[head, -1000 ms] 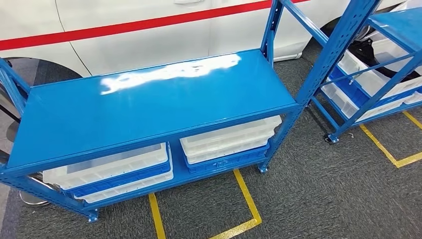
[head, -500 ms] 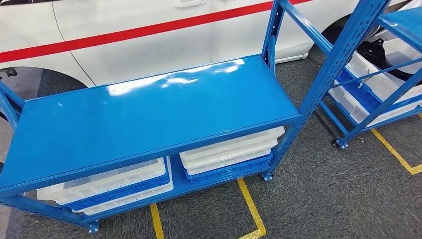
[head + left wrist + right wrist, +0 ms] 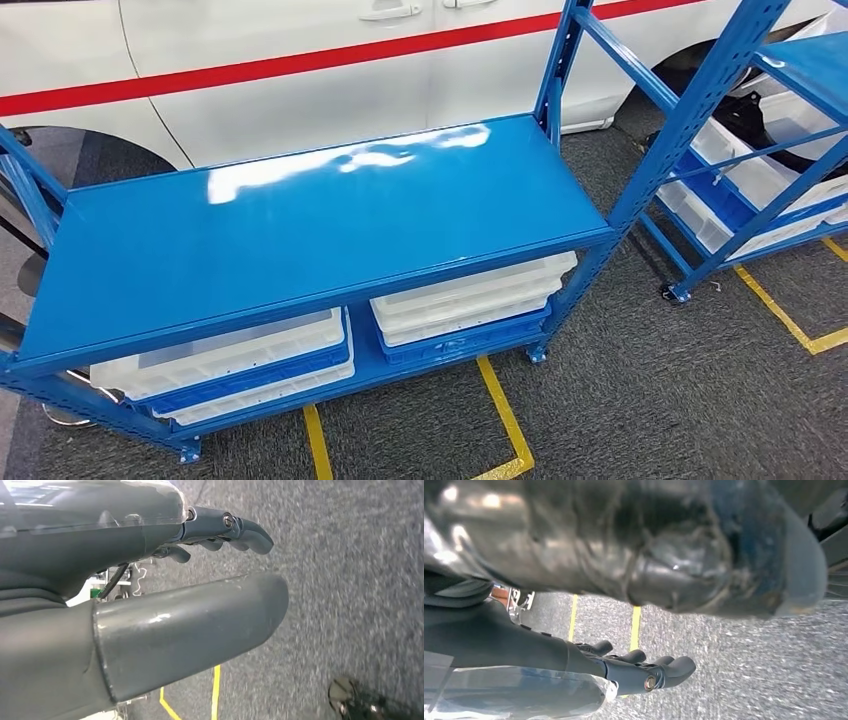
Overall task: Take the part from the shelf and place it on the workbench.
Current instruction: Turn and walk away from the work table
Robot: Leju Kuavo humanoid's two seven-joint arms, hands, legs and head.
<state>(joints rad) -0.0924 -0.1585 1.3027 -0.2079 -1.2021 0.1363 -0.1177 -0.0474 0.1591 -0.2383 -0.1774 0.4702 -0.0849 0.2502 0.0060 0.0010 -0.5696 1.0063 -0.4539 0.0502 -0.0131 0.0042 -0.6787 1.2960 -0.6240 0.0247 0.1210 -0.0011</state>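
Glossy blue metal worktop (image 3: 300, 230) sits dead centre, bare, ready to receive. Right hand (image 3: 639, 667) is open and empty, its own dark shiny bulky thumb in view. Left hand (image 3: 220, 555) hangs slack w/ nothing in it. Second blue shelf (image 3: 760, 150) at 2 o'clock.

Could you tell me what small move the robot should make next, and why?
Probably step closer to the blue workbench: its flat top lies ahead, and the right robot hand, with nothing by it but its own glossy thumb, hangs over carpet.
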